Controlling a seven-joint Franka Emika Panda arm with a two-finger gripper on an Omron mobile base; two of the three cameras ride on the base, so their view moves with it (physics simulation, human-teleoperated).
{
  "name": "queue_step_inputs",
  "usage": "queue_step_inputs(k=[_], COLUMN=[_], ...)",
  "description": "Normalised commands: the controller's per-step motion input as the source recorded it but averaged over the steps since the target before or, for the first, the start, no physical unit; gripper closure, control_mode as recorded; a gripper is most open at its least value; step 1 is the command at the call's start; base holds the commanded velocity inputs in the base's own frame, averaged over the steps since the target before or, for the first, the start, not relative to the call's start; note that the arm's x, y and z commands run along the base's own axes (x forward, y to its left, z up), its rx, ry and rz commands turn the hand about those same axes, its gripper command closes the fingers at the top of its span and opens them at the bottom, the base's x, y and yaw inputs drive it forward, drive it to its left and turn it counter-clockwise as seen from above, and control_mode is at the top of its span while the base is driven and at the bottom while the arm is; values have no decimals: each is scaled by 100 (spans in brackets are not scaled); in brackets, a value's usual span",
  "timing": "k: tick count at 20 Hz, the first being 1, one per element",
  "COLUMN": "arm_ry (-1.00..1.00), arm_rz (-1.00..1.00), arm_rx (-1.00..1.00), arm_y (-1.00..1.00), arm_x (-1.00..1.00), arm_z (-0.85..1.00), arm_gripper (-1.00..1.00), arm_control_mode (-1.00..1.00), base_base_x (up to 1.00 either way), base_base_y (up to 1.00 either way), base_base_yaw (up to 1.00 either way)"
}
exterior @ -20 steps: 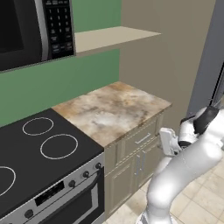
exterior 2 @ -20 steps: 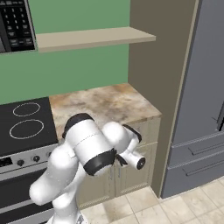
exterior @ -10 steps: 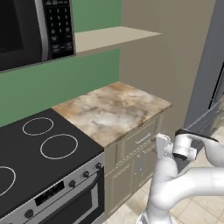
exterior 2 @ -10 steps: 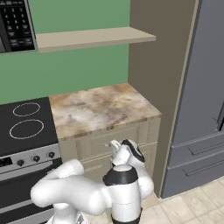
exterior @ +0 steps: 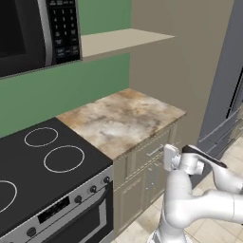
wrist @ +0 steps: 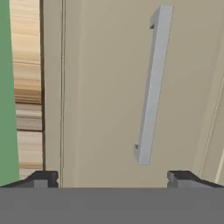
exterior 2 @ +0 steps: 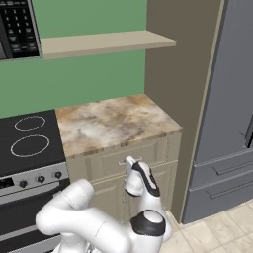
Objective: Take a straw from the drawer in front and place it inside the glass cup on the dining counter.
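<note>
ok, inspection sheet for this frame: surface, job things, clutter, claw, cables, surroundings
surface: marbled worktop on beige cabinets, bare.
job things: drawer under the worktop shut, its grey bar handle facing the hand camera; straw, glass cup and dining counter: nothing seen.
clutter: nothing seen.
claw: claw open, fingertips wide apart, facing the drawer front, not touching the handle.
cables: nothing seen.
surroundings: black stove top beside the worktop, microwave above it, shelf on the green wall, grey fridge to the other side, tiled floor.
</note>
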Motion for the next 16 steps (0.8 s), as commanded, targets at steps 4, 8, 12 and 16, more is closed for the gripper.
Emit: queue_step_inputs(k=[4,8,12,16], arm_ry=[-2,0,0,0], arm_rz=[0,0,0,0], arm_rx=[4,4,3,3], arm_y=[-1,-5,-9,-5], arm_x=[56,48,44,39], arm_z=[-21,-24,-28,-27], arm_gripper=[-100,-100,-100,-100], arm_control_mode=[-100,-100,-100,-100], base_base_x=[0,0,0,0], base_base_y=[0,0,0,0], base_base_yaw=[0,0,0,0])
